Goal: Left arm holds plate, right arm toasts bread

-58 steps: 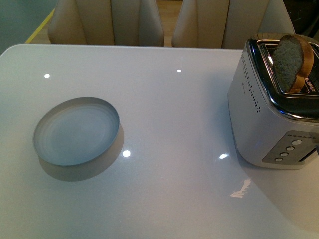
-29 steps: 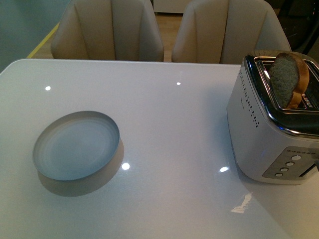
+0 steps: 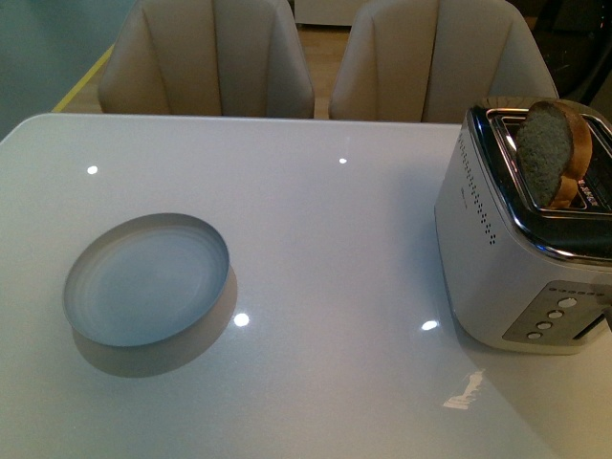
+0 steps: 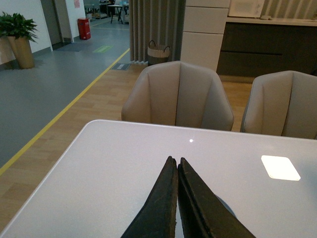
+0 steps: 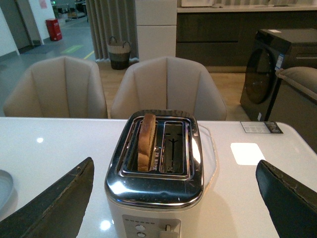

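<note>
The pale blue-grey plate (image 3: pixel 143 277) lies empty on the white table, at the left in the front view. The bread (image 3: pixel 553 148) stands upright in one slot of the white and chrome toaster (image 3: pixel 507 258) at the right, its rounded top sticking out. The right wrist view shows the bread (image 5: pixel 146 141) in the toaster (image 5: pixel 156 191) straight ahead. My right gripper (image 5: pixel 174 166) is open and empty, its fingers wide apart on either side of the toaster and short of it. My left gripper (image 4: pixel 174 159) is shut and empty above the table. Neither arm shows in the front view.
Two beige chairs (image 3: pixel 206 57) stand behind the table's far edge. The toaster's second slot (image 5: pixel 173 146) is empty, and its lever (image 5: pixel 168 229) and buttons face me. A sliver of the plate (image 5: pixel 3 191) shows at the edge of the right wrist view.
The front view has shifted: table, plate and toaster show lower in the picture than a second ago. Nothing on the table has moved since half a second ago.
</note>
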`<control>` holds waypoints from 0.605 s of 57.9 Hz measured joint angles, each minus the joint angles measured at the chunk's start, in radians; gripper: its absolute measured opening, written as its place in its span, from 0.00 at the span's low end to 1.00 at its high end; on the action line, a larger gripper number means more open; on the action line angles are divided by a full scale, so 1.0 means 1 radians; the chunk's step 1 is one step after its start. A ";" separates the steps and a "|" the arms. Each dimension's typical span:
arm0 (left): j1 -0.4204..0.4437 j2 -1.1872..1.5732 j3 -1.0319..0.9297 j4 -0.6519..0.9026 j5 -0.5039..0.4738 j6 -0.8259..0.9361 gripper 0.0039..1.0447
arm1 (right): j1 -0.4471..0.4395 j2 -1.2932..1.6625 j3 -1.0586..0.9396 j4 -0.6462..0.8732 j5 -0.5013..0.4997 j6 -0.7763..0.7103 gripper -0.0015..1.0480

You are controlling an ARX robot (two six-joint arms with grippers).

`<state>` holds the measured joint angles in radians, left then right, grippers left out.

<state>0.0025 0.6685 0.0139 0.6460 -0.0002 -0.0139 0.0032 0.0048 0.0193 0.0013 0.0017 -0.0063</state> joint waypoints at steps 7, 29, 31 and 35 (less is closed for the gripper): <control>0.000 -0.099 0.000 -0.088 0.000 0.000 0.03 | 0.000 0.000 0.000 0.000 0.000 0.000 0.91; 0.000 -0.322 -0.001 -0.299 0.000 0.000 0.03 | 0.000 0.000 0.000 0.000 0.000 0.000 0.91; 0.000 -0.338 -0.001 -0.316 0.000 0.000 0.03 | 0.000 0.000 0.000 0.000 0.000 0.000 0.91; 0.000 -0.365 -0.001 -0.342 0.000 0.000 0.03 | 0.000 0.000 0.000 0.000 0.000 0.000 0.91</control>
<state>0.0025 0.3035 0.0132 0.3038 -0.0002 -0.0135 0.0032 0.0048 0.0193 0.0013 0.0017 -0.0063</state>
